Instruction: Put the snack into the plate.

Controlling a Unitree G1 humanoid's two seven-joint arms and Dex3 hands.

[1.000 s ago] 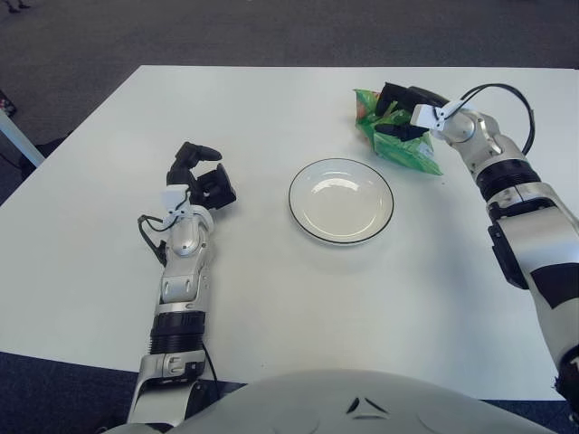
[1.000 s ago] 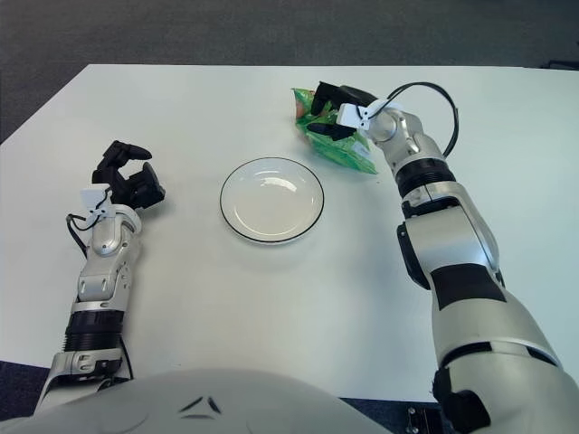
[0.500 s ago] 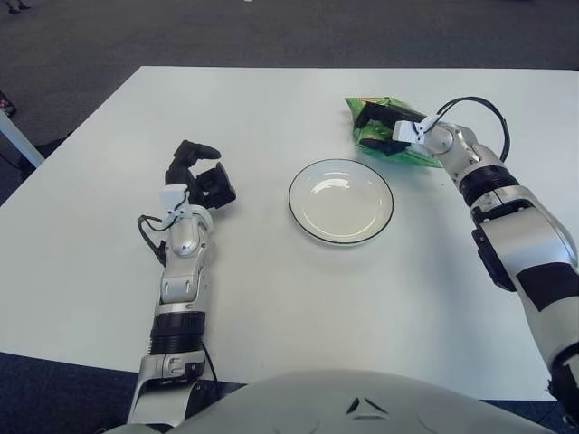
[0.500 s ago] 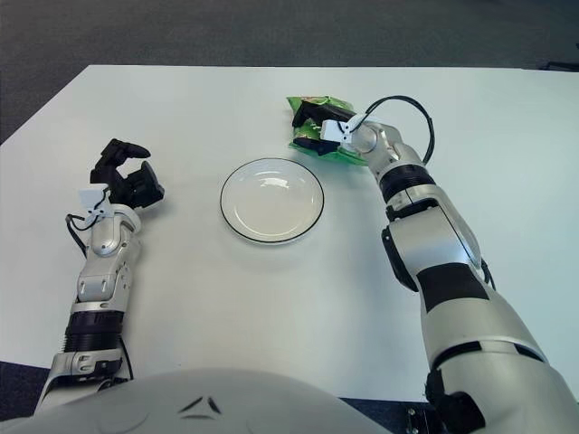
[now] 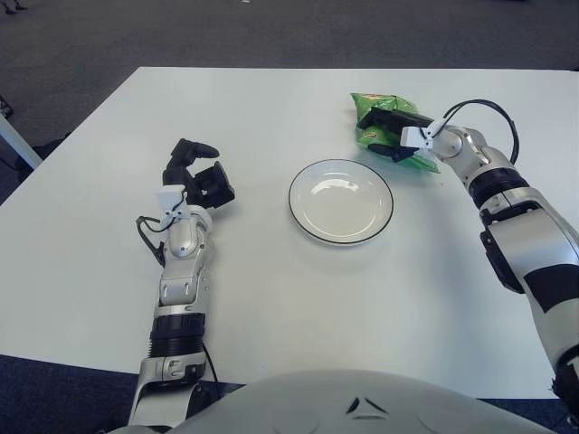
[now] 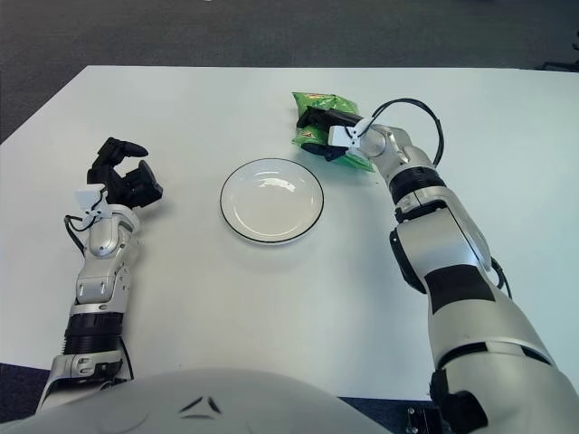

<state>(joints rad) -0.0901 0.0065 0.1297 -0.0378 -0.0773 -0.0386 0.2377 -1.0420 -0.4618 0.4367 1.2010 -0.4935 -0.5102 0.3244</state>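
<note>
A green snack bag (image 5: 384, 101) lies on the white table, behind and to the right of the plate. My right hand (image 5: 391, 132) is on the bag with its black fingers spread open. The white plate (image 5: 341, 201) with a dark rim sits empty at the table's middle. My left hand (image 5: 197, 174) rests on the table at the left, fingers curled, holding nothing.
The white table (image 5: 271, 298) runs to its far edge above the bag. Dark carpet (image 5: 226, 32) lies beyond. A cable (image 5: 493, 113) loops at my right wrist.
My right hand, open on the bag, swung left about half a second ago and has since shifted slightly back right. The left hand has not moved.
</note>
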